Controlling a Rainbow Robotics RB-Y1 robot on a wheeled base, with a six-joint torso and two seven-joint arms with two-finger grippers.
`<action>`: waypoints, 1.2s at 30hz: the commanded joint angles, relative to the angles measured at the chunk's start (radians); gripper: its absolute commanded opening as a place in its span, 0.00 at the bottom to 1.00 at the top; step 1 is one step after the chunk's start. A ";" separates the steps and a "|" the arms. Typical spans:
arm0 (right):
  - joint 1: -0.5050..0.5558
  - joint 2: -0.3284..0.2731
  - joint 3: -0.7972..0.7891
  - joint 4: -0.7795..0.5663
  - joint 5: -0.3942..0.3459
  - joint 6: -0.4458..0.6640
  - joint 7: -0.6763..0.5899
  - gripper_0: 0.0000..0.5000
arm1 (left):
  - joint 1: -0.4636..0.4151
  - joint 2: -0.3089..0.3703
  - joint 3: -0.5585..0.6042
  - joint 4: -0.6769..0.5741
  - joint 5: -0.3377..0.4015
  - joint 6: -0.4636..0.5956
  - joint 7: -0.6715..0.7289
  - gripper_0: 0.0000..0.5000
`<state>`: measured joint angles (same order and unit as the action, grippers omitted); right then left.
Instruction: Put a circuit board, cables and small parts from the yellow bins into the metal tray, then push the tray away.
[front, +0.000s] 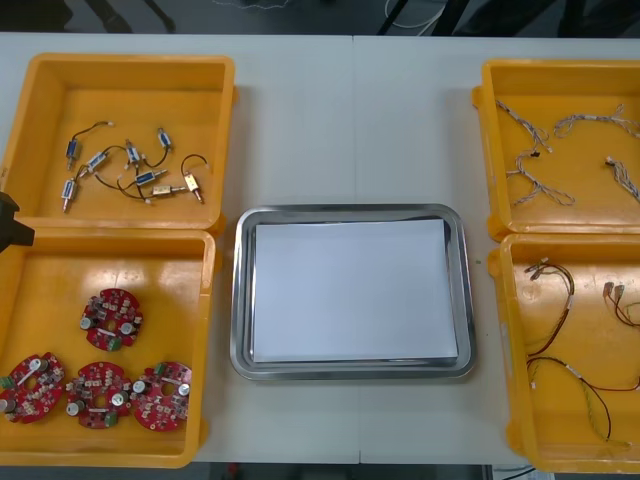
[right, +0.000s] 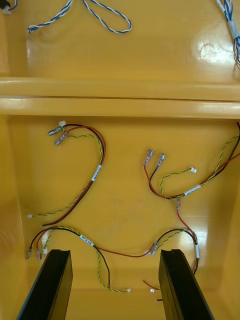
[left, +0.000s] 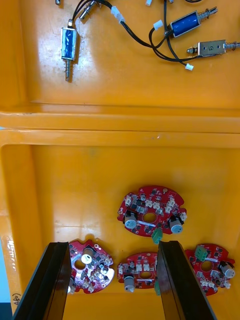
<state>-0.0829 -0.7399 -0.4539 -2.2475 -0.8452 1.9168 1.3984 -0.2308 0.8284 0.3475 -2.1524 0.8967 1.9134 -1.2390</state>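
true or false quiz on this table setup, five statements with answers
1. A circuit board already lies in the tray. False: its white inside holds nothing.
2. Four circuit boards lie in the left near bin. True.
3. The left claw is shut on a board. False: it is open above the boards, holding nothing.
4. The right claw is open above the red and yellow cables. True.
5. The blue and white cables share a bin with the small metal parts. False: the cables lie in the right far bin, the parts in the left far bin.
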 joint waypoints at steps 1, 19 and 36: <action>-0.020 -0.013 0.001 -0.044 0.006 0.003 -0.035 1.00 | 0.011 0.005 -0.010 -0.021 -0.010 0.006 0.069 1.00; 0.140 -0.076 -0.037 -0.047 -0.060 -0.062 0.031 1.00 | 0.070 -0.011 -0.028 -0.103 0.007 0.006 0.089 1.00; 0.284 -0.101 -0.060 0.002 -0.081 -0.246 0.119 1.00 | 0.297 -0.011 -0.088 -0.250 0.034 -0.128 0.110 1.00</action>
<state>0.1752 -0.8029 -0.4782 -2.2606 -0.9129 1.6918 1.4818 0.0167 0.8079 0.2876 -2.3612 0.9227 1.8218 -1.2282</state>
